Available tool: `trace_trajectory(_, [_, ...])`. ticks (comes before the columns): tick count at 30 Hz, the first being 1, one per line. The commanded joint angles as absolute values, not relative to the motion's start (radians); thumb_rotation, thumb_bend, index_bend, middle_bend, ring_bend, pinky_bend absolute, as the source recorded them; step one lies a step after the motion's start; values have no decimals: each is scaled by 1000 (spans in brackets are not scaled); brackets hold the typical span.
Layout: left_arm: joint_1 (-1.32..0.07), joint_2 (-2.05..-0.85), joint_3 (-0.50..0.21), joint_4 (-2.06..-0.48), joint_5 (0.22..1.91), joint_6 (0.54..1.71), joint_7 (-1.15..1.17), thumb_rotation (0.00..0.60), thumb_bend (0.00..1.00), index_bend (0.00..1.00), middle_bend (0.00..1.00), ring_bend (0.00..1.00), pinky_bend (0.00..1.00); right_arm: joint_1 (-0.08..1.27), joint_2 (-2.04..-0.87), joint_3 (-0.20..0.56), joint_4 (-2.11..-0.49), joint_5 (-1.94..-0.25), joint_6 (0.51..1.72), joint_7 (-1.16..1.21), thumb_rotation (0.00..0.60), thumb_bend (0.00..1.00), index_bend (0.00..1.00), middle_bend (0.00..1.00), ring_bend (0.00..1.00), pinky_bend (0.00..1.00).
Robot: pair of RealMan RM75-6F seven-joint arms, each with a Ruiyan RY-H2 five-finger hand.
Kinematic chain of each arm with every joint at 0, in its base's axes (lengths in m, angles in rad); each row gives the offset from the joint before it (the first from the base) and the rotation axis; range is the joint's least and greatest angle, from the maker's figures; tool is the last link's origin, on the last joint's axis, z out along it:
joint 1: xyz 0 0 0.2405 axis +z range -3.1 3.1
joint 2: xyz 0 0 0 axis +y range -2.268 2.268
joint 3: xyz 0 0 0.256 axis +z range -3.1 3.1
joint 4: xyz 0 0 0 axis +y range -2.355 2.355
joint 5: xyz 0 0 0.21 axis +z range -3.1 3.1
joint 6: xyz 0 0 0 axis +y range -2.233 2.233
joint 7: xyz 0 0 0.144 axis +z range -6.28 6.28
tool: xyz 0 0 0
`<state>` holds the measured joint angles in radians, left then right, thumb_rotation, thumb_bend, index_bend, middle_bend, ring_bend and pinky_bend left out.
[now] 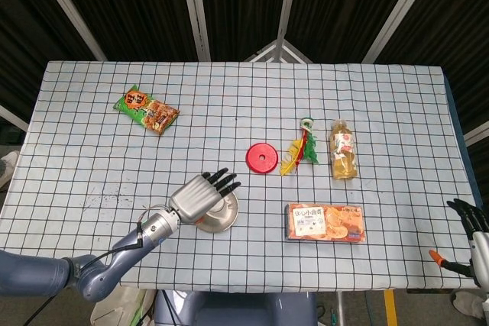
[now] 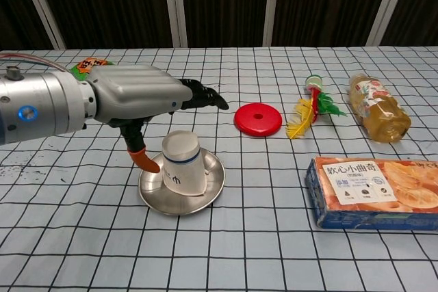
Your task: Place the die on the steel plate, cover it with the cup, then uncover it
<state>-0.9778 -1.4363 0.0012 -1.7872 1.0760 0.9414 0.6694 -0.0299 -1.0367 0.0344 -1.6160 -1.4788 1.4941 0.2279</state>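
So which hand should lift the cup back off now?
Probably the left hand: it hovers open right above the upside-down paper cup on the steel plate. The right hand sits far off at the table's edge.

A table [image 1: 382,104] fills most of the head view, covered with a pale cloth [image 2: 239,251] printed in a grid of thin dark lines (faint dark smudges mark it near the left edge). Behind the table hangs a dark, ribbed backdrop [image 1: 130,13], nearly black, crossed by pale metal struts [image 1: 195,9] that lean inward in the head view and stand upright in the chest view. Two struts meet in a peak just beyond the far edge of the table. Below the near edge a strip of grey floor [image 1: 367,307] shows, with a yellow line [image 1: 390,309] on it. The light is even and casts soft shadows.
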Motion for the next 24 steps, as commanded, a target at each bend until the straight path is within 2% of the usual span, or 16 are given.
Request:
trace_trajectory(1, [-954, -1429, -3, -1822, 1063, 986, 672, 600, 197, 32, 8, 1, 239, -30, -1034, 35, -1616, -1478, 1494, 231, 600, 56, 174, 141, 131, 0])
trace_trajectory(8, [-880, -1430, 10, -1865, 1091, 1116, 669, 600, 197, 165, 175, 140, 346, -32, -1032, 33, -1617, -1484, 1499, 233, 600, 56, 178, 141, 131, 0])
trace_trajectory(11, [-862, -1437, 21, -1856, 1087, 1137, 681, 600, 210, 185, 194, 165, 360, -34, -1032, 33, -1618, -1487, 1503, 231, 600, 56, 179, 141, 131, 0])
trace_trajectory(16, [-854, -1462, 12, -1858, 1058, 1137, 691, 600, 354, 187, 237, 242, 422, -34, -1032, 31, -1617, -1487, 1501, 229, 600, 56, 180, 141, 131, 0])
trace_trajectory(19, [-855, -1479, 7, -1850, 1051, 1128, 693, 600, 361, 193, 270, 256, 433, -33, -1032, 31, -1616, -1486, 1499, 229, 600, 56, 179, 141, 131, 0])
trace_trajectory(24, [-858, -1512, -5, -1829, 1040, 1122, 704, 600, 361, 202, 259, 256, 433, -35, -1030, 30, -1613, -1486, 1500, 236, 600, 56, 182, 141, 131, 0])
